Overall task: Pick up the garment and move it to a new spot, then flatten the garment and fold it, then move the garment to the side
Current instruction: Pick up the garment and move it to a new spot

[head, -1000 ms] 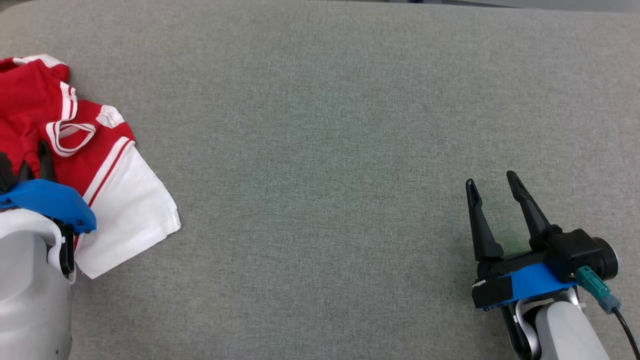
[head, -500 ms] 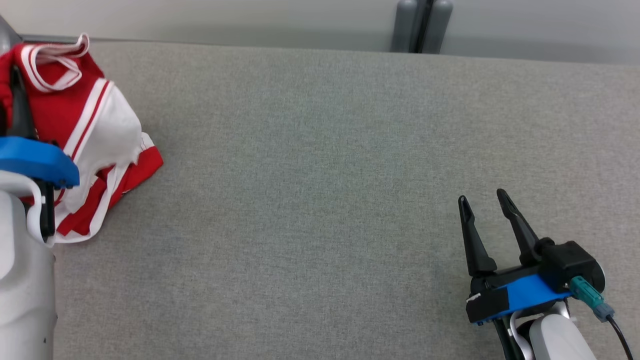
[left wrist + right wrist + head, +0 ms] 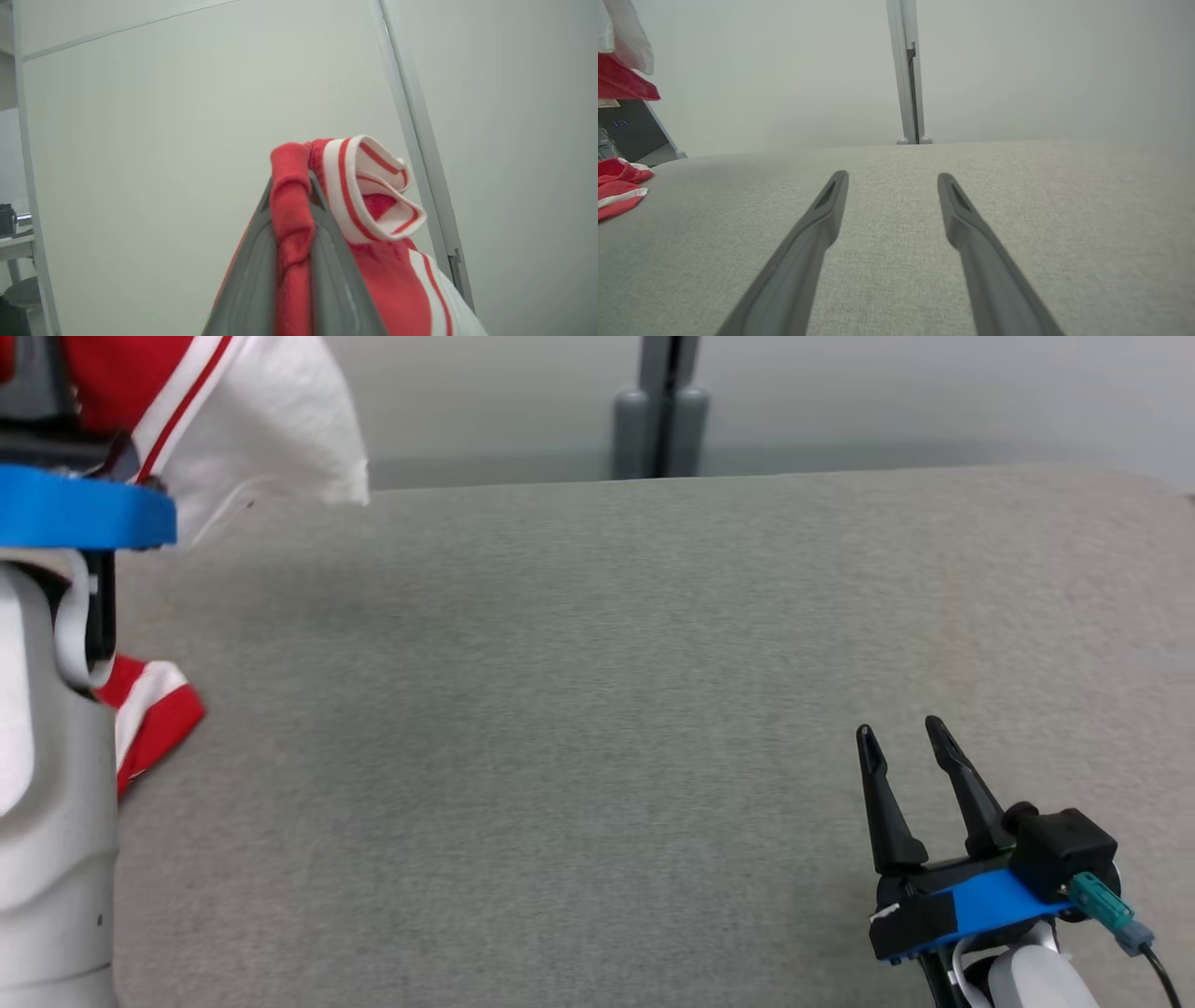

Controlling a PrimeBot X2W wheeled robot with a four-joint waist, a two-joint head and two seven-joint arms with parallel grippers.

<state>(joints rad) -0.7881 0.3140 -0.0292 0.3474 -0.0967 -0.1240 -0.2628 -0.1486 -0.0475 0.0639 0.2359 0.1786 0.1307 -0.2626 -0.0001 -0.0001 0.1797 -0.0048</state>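
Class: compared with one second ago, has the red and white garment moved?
Yes. It has risen: the garment lay bunched on the grey table; now the left gripper holds all of it above the table.

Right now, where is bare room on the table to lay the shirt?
The middle of the grey fabric table is bare, from the open right pincer to the far edge. The left side is crowded: the red and white striped shirt hangs from the left pincer, another red and white garment on the table below it.
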